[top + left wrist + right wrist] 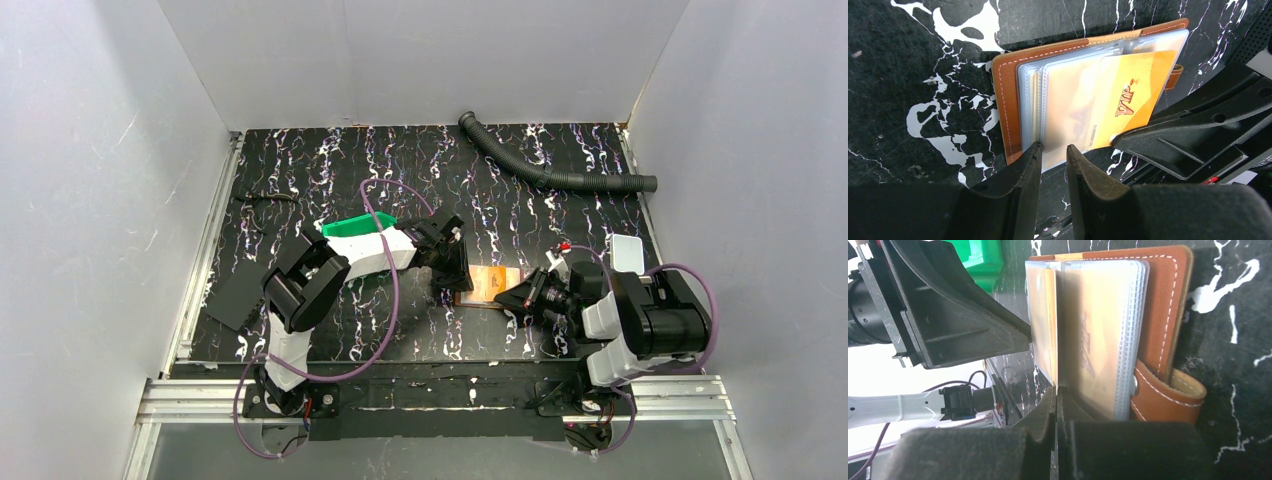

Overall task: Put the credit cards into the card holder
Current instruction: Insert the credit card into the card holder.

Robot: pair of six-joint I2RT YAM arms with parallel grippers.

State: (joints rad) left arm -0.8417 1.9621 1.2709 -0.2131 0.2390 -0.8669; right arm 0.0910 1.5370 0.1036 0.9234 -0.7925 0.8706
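Since sleeves [1068, 100] flop, left gripper [1054, 149]: jaws slightly apart astride a sleeve edge, likely steadying card holder [1005, 100].
right gripper [1056, 390]: clamped on yellow credit card [1133, 95], feeding a pocket.

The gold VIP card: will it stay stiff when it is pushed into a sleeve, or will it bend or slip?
Probably stiff: the gold VIP card looks flat though only its corner is pinched by the right gripper. Its smooth face may slip. The clear sleeves look floppy, fanned unevenly, so they may buckle first.
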